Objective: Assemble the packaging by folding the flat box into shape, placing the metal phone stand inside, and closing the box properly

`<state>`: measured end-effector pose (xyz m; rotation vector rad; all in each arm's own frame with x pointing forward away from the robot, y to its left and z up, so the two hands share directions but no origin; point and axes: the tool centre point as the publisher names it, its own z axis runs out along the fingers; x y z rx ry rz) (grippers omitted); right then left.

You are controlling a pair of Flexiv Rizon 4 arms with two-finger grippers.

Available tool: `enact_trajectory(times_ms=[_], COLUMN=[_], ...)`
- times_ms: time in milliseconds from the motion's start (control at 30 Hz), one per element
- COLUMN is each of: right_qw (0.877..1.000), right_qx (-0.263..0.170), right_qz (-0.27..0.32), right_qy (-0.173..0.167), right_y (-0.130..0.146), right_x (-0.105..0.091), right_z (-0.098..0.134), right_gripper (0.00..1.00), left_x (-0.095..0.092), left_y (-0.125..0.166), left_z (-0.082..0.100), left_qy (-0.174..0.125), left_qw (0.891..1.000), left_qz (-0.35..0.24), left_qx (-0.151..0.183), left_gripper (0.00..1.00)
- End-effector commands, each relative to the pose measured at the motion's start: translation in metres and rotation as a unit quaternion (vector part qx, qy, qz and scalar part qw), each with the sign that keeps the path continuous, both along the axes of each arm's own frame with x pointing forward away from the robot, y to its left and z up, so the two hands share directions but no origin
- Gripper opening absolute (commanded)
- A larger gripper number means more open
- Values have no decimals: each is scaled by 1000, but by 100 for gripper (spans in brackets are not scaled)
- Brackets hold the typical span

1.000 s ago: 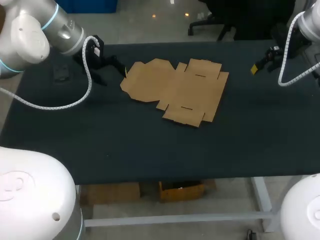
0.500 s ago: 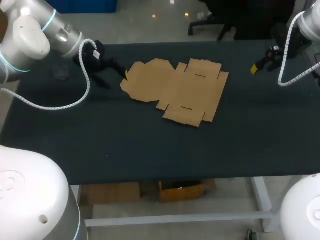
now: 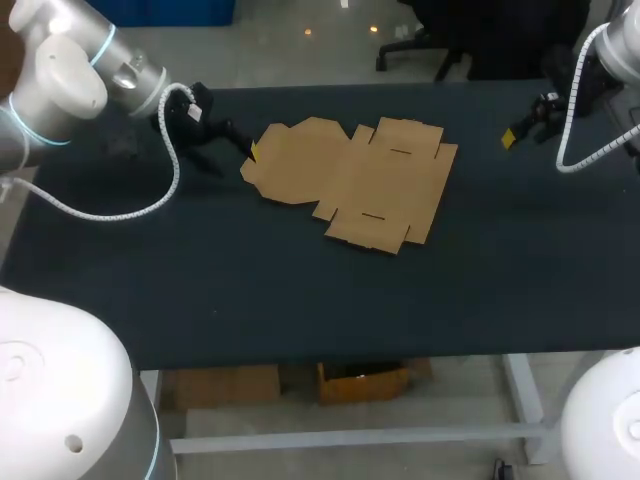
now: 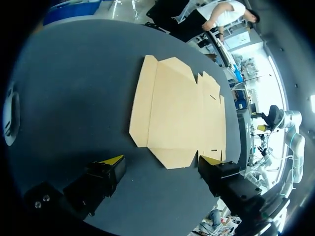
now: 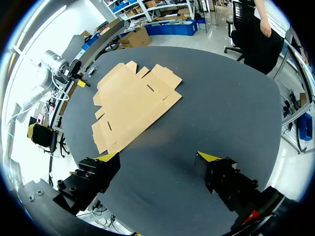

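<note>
Black table (image 3: 300,300): flat box (image 3: 350,180) lies unfolded on it, toward the far side, near the middle. Brown die-cut cardboard, creases and tab slots visible, flaps spread, nothing raised. Its long axis runs across the table, left to right.

Left gripper (image 4: 161,161): fingers wide apart and empty, with the box's left end just ahead between them; judged the nearer arm.

Right gripper (image 5: 158,157): also spread and empty, well apart from the box's right end.

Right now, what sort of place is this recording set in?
Probably a robot test bench in a lab or workshop: a left arm and right arm flank a dark table, where one flat cardboard box lies unfolded.
</note>
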<state>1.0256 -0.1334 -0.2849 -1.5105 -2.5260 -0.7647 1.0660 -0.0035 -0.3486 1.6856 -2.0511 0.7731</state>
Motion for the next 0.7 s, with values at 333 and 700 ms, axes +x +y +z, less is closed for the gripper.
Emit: enact_trajectory(times_ms=[333, 700], right_qw=[1000, 1000], right_qx=[1, 10], right_qz=[2, 6], right_qy=[2, -2], right_y=[-1, 5], right_x=[1, -1], right_z=[1, 5], right_gripper=[100, 100], left_x=[14, 13], left_y=[2, 0], left_z=[-6, -8], left_qy=[3, -7], left_qw=[1000, 1000], left_qz=[-8, -14], left_qx=[-9, -20], left_gripper=[100, 100])
